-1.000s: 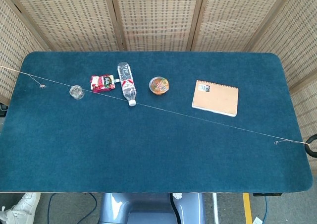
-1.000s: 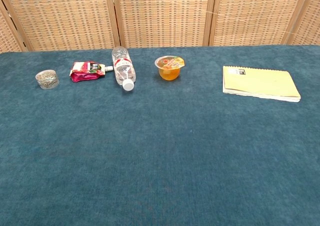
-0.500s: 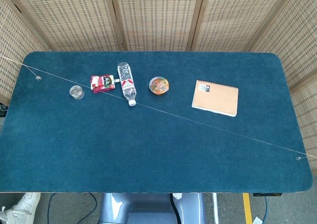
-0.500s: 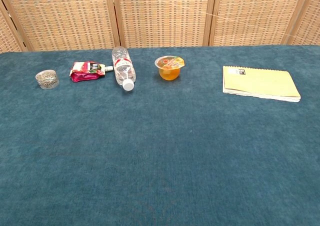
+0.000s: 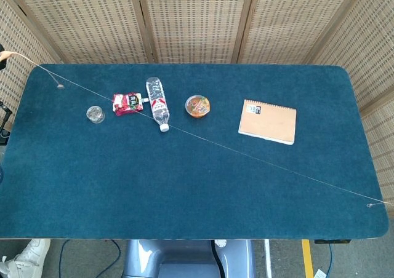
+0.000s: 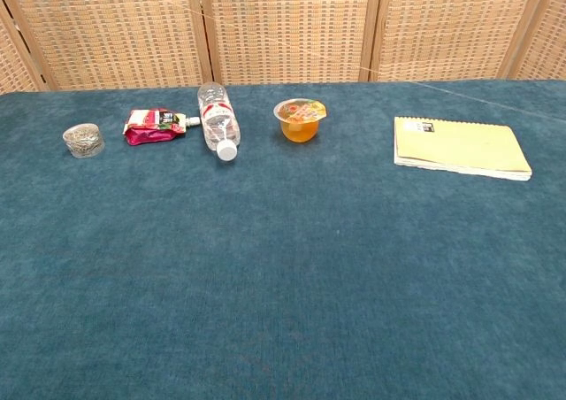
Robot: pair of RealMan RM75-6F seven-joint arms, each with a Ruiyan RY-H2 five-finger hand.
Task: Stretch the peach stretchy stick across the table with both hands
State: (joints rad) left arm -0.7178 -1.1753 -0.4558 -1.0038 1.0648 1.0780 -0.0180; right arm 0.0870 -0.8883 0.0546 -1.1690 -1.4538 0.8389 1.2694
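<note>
Drawn to a hair-thin line, the peach stretchy stick (image 5: 215, 144) spans the blue surface (image 5: 184, 192) from its 10 o'clock corner to its 4 o'clock edge, crossing above a lying water bottle (image 5: 157, 103); neither robot hand is fully in view, so their state cannot be told. Nearby sit a red pouch (image 5: 127, 103), a small clear jar (image 5: 95, 114), a fruit cup (image 5: 197, 106) and a tan notebook (image 5: 268, 121)
</note>
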